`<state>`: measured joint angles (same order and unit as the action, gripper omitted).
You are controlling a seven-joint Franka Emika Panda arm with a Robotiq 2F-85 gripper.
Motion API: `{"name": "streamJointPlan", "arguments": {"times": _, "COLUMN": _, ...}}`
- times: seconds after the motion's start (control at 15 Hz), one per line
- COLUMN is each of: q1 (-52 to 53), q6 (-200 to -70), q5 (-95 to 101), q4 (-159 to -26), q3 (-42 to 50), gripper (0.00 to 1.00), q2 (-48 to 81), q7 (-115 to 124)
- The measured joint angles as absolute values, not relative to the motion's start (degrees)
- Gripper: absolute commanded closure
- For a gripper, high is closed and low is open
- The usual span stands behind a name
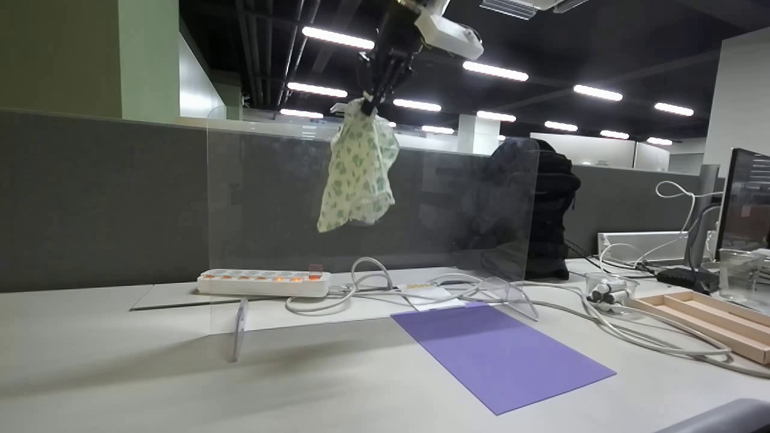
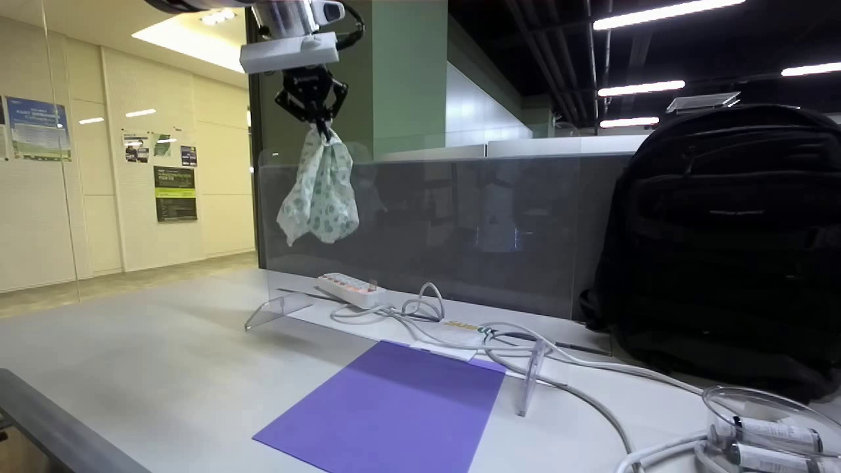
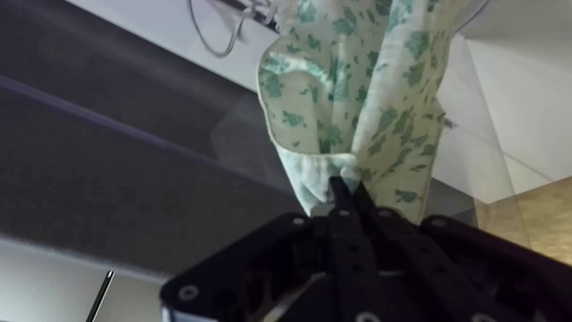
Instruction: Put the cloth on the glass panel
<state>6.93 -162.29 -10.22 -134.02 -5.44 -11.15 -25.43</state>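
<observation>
Cloth (image 1: 358,174), pale with green print, hangs from the hand (image 1: 369,107) in an exterior view. Hand comes down from the top, tilted, tips toward lower left, pinching the cloth's upper end. Cloth overlaps the upper part of the upright glass panel (image 1: 445,210) in frame, well above the desk (image 1: 180,385); can't tell if it's in front, behind or touching.

In an exterior view the arm (image 2: 286,20) reaches in at the top and the hand points down at a tilt, grip closed on the cloth. Cloth drops in two lobes; purple sheet (image 2: 394,407) and power strip (image 2: 351,290) lie lower, on the desk.

Wrist view: hand enters from the bottom edge, fingers (image 3: 346,219) close together, gathered bit of cloth at the tips, the rest spreading toward the top edge.
</observation>
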Motion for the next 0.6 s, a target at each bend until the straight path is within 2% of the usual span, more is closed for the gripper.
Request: {"name": "streamJointPlan", "arguments": {"times": 0.6, "q1": 2.8, "q6": -162.4, "q5": 1.9, "q4": -124.6, "q3": -4.7, "gripper": 0.99, "q2": -9.0, "q7": -14.0}}
